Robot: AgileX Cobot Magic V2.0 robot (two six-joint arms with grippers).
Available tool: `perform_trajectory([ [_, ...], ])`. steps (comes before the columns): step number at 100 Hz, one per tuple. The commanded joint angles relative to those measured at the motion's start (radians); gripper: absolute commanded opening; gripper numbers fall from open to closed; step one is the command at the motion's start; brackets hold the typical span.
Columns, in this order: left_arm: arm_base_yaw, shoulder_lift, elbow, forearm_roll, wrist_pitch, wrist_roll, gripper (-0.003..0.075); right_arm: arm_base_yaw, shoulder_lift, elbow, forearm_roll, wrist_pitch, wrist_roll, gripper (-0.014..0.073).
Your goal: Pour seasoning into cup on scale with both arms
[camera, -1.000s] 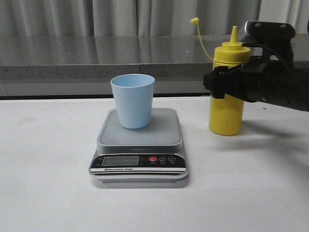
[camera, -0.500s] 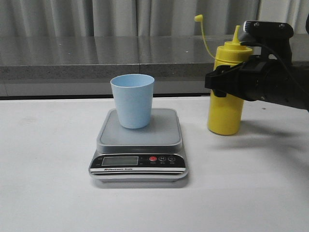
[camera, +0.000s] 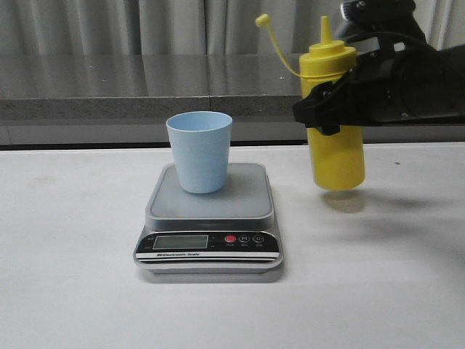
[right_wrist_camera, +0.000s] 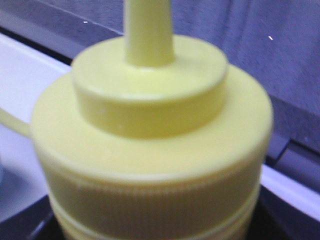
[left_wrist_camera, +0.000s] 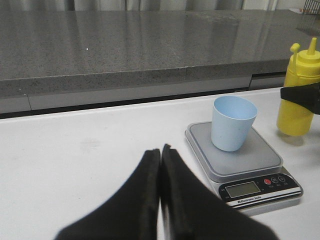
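The yellow seasoning bottle (camera: 336, 153) hangs upright a little above the table, to the right of the scale, with its tethered cap (camera: 262, 20) swung out to the left. My right gripper (camera: 327, 109) is shut on the bottle's upper body. The bottle's lid and nozzle fill the right wrist view (right_wrist_camera: 150, 130). The pale blue cup (camera: 200, 151) stands upright on the silver-grey scale (camera: 211, 211). My left gripper (left_wrist_camera: 160, 152) is shut and empty, high over the table left of the scale (left_wrist_camera: 245, 165); it is out of the front view.
A grey stone ledge (camera: 109, 87) runs along the back of the white table (camera: 73, 276), with curtains behind it. The bottle's shadow (camera: 345, 201) lies on the table under it.
My right gripper has lifted the bottle off the table and carried it slightly left towards the cup. The tethered cap has swung further left. The cup and scale have not moved.
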Motion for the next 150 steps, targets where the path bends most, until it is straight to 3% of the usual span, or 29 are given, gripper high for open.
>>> perform_trajectory([
  [1, 0.001, 0.010, -0.024, -0.011, -0.072, -0.009, -0.0020, 0.002, -0.095, -0.059, -0.159, 0.013, -0.012, -0.0062],
  [32, 0.001, 0.010, -0.024, -0.011, -0.072, -0.009, -0.0020, 0.071, -0.159, -0.183, -0.456, 0.358, 0.018, -0.0062],
  [70, 0.001, 0.010, -0.024, -0.011, -0.072, -0.009, -0.0020, 0.210, -0.159, -0.293, -0.830, 0.632, 0.262, -0.0062],
  [116, 0.001, 0.010, -0.024, -0.011, -0.072, -0.009, -0.0020, 0.282, -0.158, -0.296, -0.962, 0.878, 0.299, -0.0062],
  [150, 0.001, 0.010, -0.024, -0.011, -0.072, -0.009, -0.0020, 0.323, -0.144, -0.296, -1.176, 1.001, 0.298, -0.0062],
])
